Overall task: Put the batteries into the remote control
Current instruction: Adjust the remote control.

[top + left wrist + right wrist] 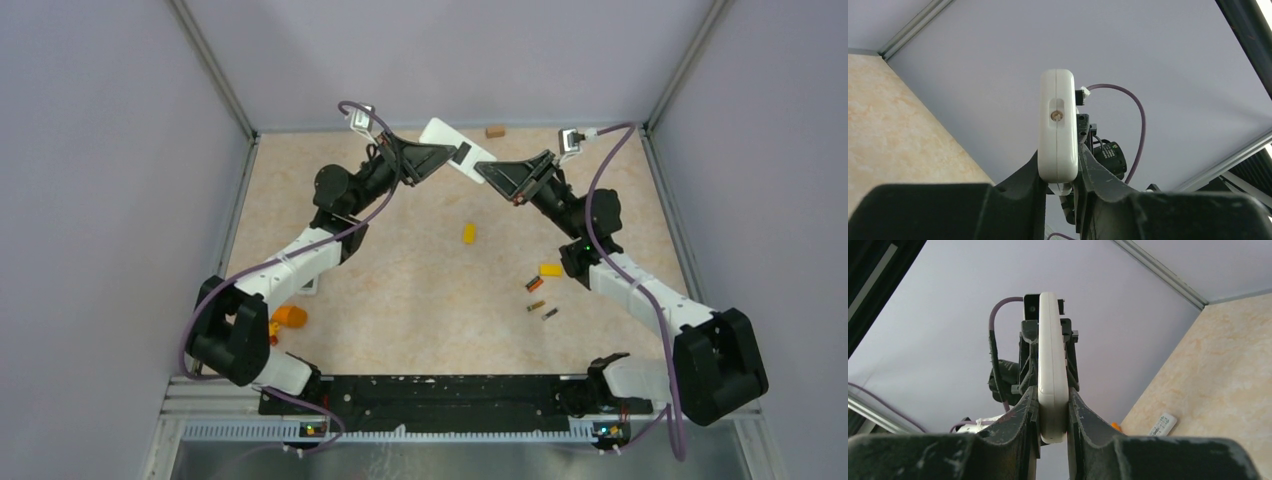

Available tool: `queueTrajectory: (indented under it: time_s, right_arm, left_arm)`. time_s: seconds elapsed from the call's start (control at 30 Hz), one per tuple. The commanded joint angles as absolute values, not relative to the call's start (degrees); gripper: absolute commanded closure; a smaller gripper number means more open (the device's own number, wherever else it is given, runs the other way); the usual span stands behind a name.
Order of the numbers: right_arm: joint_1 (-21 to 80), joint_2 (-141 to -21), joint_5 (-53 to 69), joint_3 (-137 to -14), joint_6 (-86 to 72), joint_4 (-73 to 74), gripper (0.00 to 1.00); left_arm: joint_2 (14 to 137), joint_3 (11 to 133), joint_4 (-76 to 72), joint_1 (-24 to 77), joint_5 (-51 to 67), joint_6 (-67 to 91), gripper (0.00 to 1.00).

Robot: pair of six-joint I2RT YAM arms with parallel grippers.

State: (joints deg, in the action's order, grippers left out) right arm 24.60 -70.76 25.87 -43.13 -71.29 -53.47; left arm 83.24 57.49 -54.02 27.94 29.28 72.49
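- Top view: the slim white rectangular plastic remote control (452, 143) was held up off the table near the far wall, betw. the two arms. It was tilted, plain back up, w/ its dark battery recess (462, 154) showing.
- The left gripper (446, 152) was clamped on its left end and the right gripper (484, 171) on its right end.
- The four tiny slim cylinder batteries (537, 305) lay on the beige speckled table (400, 280) beside the right forearm, well apart from the remote control. Two were orange-and-black (534, 284); two dark ones w/ gold tones lay just nearer the bases, close together.
- Around them: a small yellow block (550, 269) lay just beyond the batteries, by the right arm. A second yellow piece (469, 233) sat mid-table and a small brown block (494, 131) at the far wall. A larger orange cylinder (291, 316) lay beside the left arm.
- Left wrist view: the remote control showed end-on, w/ a small round hole in a slot. The black fingers (1023, 182) pressed on both sides, closed narrow on it. The right arm's hardware and a purple cable (1140, 125) were partly hidden behind it.
- Right wrist view: the remote control was edge-on and upright betw. scuffed black fingers (1088, 420), both touching, a narrow grip. It blocked part of the left gripper behind. A white remote w/ buttons (1163, 424) lay on the table at lower right.
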Motion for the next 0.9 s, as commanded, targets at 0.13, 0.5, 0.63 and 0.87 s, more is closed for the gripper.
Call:
queueTrajectory:
  time_s: [0.13,0.5,0.63,0.87]
  right_arm:
    - [24.8,-66.1,26.53,-42.9,-64.57,-46.48,0.38]
    - [24.79,-65.52,31.0,-43.42,-63.05,-47.37,0.31]
    - [24.83,-66.85,32.29,-43.05,-65.68,-50.52,0.47]
    - [24.79,-66.88,31.91,-42.99,-65.3,-50.0,0.48]
  left_arm:
    - [81.15,59.39,-51.34,28.16,30.09,64.18,1.0]
    - [75.77,61.73,-39.53,27.89,36.75,55.03,1.0]
    - [75.76,62.45,-39.53,27.92,38.07,55.85,1.0]
    - [76.77,63.09,-40.81,27.93,40.36,58.16,1.0]
